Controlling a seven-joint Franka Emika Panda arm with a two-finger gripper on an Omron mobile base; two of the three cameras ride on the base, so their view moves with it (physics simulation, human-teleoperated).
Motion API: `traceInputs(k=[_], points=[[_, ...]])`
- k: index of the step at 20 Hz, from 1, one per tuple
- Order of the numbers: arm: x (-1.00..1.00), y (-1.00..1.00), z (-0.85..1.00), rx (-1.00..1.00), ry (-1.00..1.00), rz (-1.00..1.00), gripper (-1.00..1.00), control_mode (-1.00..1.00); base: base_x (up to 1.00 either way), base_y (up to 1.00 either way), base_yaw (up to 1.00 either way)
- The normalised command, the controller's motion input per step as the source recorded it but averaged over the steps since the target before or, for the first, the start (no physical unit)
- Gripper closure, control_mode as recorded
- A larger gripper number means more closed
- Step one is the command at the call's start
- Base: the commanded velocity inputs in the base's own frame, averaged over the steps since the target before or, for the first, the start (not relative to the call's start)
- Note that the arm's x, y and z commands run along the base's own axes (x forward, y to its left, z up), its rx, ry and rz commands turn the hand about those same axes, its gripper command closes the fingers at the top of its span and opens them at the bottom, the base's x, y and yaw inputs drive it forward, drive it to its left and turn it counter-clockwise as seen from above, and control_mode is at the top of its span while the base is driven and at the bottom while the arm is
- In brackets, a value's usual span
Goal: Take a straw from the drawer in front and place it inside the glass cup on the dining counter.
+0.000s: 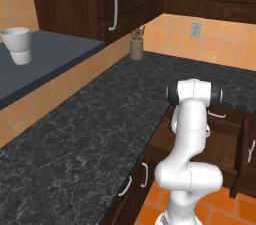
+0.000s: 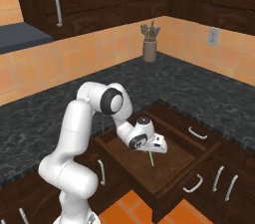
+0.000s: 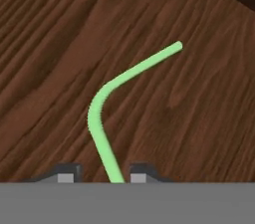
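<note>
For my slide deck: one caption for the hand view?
Green straw lying on the wooden drawer floor, its stem running between the gripper fingertips.

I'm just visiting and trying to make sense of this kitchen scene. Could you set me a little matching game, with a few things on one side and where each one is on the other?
Things:
1. straw
2. white cup
3. utensil jar
4. gripper

Places:
A. on the raised dark shelf, far left
B. on the black worktop, in the back corner
C. down inside the open drawer, over its wooden floor
D. running between the two finger tips

Pairs: 1-D, 2-A, 3-B, 4-C
</note>
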Motion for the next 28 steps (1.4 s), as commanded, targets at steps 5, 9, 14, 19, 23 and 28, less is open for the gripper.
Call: traceInputs(k=[5, 9, 14, 19, 23, 28], points=[[0.00, -0.07, -0.04, 0.00, 0.00, 0.02, 1.00, -1.00, 0.00, 0.00, 0.00], [0.00, -0.21, 0.00, 0.00, 0.00, 0.07, 1.00, -1.00, 0.00, 0.00, 0.00], [0.00, -0.17, 0.26, 0.06, 0.00, 0.05, 1.00, -1.00, 0.00, 0.00, 0.00], [-0.20, -0.13, 0.93, 0.10, -0.06, 0.01, 1.00, -1.00, 0.00, 0.00, 0.00], [-0.36, -0.05, 0.99, 0.05, -0.02, 0.00, 1.00, -1.00, 0.00, 0.00, 0.00], [-0.43, 0.00, 0.98, 0.01, 0.00, 0.00, 1.00, -1.00, 0.00, 0.00, 0.00]])
